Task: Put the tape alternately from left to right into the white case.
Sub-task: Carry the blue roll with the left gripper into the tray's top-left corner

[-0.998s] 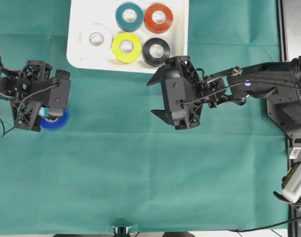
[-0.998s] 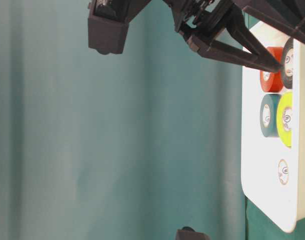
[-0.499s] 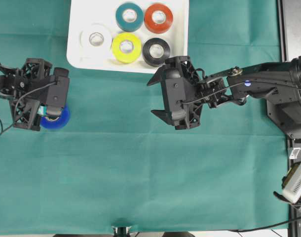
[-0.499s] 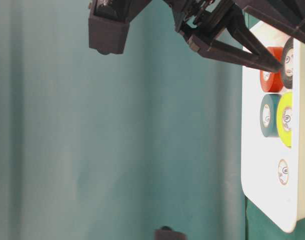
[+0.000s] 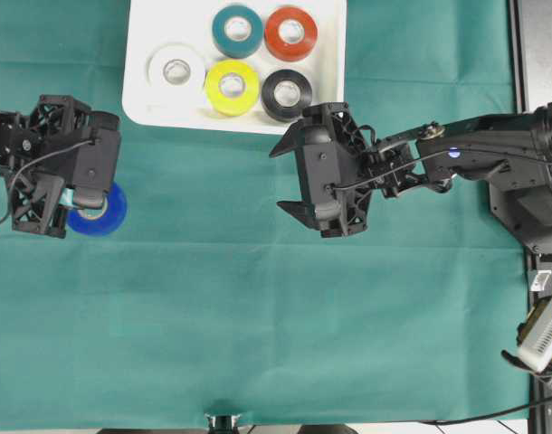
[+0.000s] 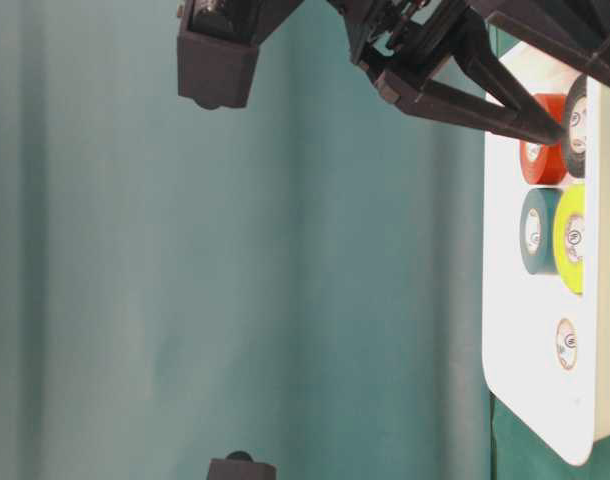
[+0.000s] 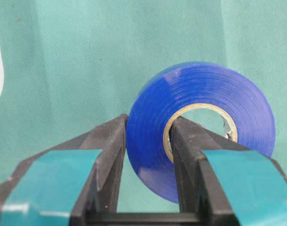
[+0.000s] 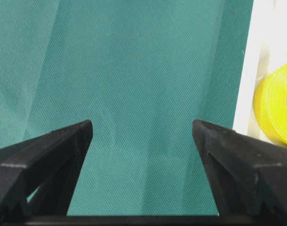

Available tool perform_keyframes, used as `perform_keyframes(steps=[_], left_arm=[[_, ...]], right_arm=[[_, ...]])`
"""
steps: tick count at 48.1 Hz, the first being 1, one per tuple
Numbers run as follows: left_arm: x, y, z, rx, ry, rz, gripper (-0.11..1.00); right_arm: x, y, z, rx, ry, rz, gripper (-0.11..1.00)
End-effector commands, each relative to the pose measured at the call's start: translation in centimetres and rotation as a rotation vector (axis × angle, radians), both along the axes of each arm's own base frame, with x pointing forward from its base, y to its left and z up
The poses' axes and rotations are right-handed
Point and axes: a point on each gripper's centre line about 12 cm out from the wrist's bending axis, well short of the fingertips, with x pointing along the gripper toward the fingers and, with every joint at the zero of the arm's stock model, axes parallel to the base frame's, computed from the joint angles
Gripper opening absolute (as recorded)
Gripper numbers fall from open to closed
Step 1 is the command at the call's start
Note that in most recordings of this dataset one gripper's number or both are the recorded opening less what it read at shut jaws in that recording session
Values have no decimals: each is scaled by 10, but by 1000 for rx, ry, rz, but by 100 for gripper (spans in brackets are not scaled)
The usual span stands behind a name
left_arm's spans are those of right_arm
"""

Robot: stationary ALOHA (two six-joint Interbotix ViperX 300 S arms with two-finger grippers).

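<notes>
- Far left, the left gripper [image 5: 88, 201] had its jaws clamped through the wall of the blue roll [image 5: 99, 210], one finger outside the rim and one inside the pale core, as the left wrist view showed plainly.
- Whether that roll was clear of the green cloth [image 5: 258, 325] or just resting on it, I couldn't tell from above.
- Up top, the white case [image 5: 137, 101] already carried five rolls: the white roll [image 5: 176, 71], yellow roll [image 5: 232, 86], teal roll [image 5: 237, 30], black roll [image 5: 287, 93] and red roll [image 5: 290, 33].
- So this looked like the sixth and last roll in hand.
- Next it called for a carry up and rightward over the rim, then a release on the bare floor of the case.
- At centre, the right gripper [image 5: 290, 177] hung with jaws spread wide and empty, near the case's lower right corner.
</notes>
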Motion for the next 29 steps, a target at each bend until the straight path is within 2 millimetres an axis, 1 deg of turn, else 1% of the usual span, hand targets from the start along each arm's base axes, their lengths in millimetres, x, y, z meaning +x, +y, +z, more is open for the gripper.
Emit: perform_keyframes(steps=[1,8,13,19,22,29], left_arm=[[7,-1,14,0,-46,-6,25],[12,5,18,6,-65,8,25],[16,16,21,8,-97,43,25],[22,35,26,13,-163,103,25],[25,48,29,17,-199,143,25],[26,74,33,46,-258,207,25]], right_arm=[[2,2,6,6,-22,4,78],[2,2,6,6,-22,4,78],[2,2,6,7,-22,3,78],[2,2,6,6,-22,4,78],[2,2,6,7,-22,3,78],[2,2,6,6,-22,4,78]])
